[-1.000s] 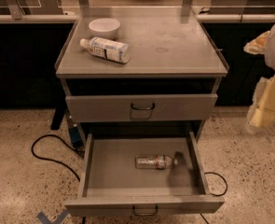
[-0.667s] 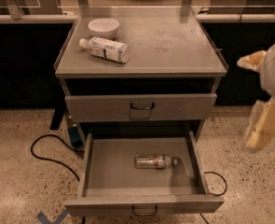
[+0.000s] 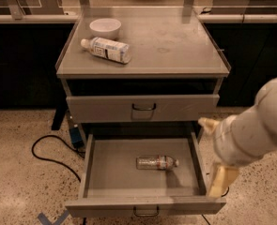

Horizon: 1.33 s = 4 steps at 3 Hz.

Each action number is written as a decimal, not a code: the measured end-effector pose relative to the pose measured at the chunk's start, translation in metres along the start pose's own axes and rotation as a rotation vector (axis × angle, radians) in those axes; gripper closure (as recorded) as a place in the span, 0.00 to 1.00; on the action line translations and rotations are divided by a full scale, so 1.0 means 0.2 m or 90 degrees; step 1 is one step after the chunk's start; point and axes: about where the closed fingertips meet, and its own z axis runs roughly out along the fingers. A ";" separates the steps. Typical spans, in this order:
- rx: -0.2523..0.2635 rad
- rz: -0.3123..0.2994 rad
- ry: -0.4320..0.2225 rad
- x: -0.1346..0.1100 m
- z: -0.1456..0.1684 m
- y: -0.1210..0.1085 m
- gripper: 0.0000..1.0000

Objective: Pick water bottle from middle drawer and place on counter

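Note:
The water bottle [image 3: 157, 162], small and clear with a white cap pointing right, lies on its side in the middle of the open middle drawer [image 3: 93, 172]. The drawer is pulled out towards me, its loop handle at the bottom edge. The counter [image 3: 175, 41] is the grey cabinet top above. My gripper [image 3: 214, 152] is on the white arm at the right, over the drawer's right wall, to the right of the bottle and apart from it. Its two cream fingers [image 3: 220, 179] stand wide apart and hold nothing.
A larger opaque bottle with a printed label [image 3: 106, 49] lies on the counter's left part beside a white bowl [image 3: 105, 27]. The drawer above [image 3: 142, 108] is closed. A black cable [image 3: 46, 151] and a blue box [image 3: 75, 135] lie on the speckled floor at left.
My arm and gripper have moved left and down from the right edge to the open drawer's right side. The bottle and drawer have not moved.

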 end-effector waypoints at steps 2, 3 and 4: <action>-0.008 0.003 0.002 0.04 0.16 0.09 0.00; -0.001 0.018 0.000 0.06 0.22 0.08 0.00; 0.064 0.018 -0.038 0.09 0.32 -0.17 0.00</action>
